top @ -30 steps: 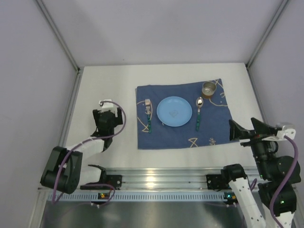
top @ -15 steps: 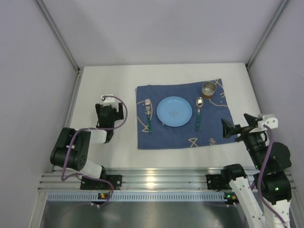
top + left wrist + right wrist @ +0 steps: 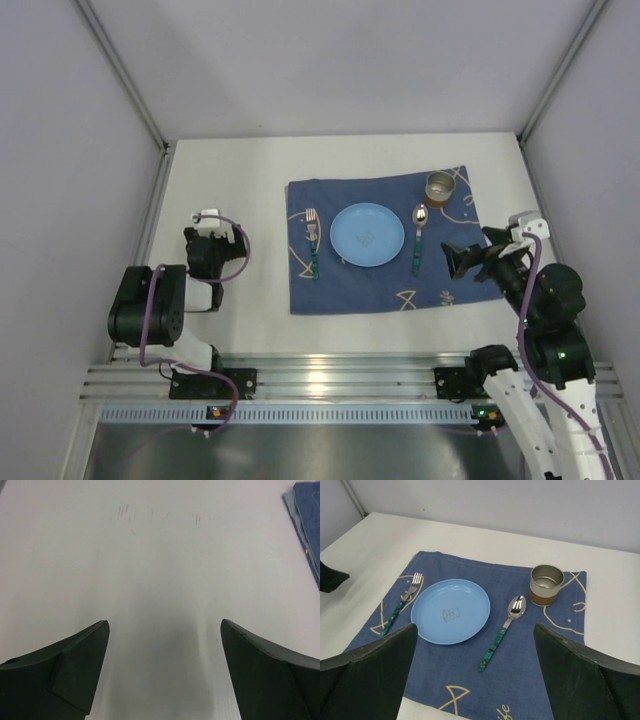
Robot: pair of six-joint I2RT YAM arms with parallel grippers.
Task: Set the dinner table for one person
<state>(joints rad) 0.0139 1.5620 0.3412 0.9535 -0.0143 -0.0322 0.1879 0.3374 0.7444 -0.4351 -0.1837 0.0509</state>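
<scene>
so, far left: left gripper (image 3: 165, 626) over bare patch of dinner table (image 3: 160, 555), fingers spread wide, holding nothing. blue cloth (image 3: 385, 285) lies right of centre on table; on it fork (image 3: 313, 240), then blue plate (image 3: 367, 235), spoon (image 3: 419, 238), metal cup (image 3: 440, 187) near cloth's far right corner. right gripper (image 3: 452, 262) above cloth's right edge, fingers spread, empty.

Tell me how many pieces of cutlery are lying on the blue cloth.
2. A fork lies left of the blue plate and a spoon right of it, near the metal cup, both on the cloth. None seems hidden.
</scene>
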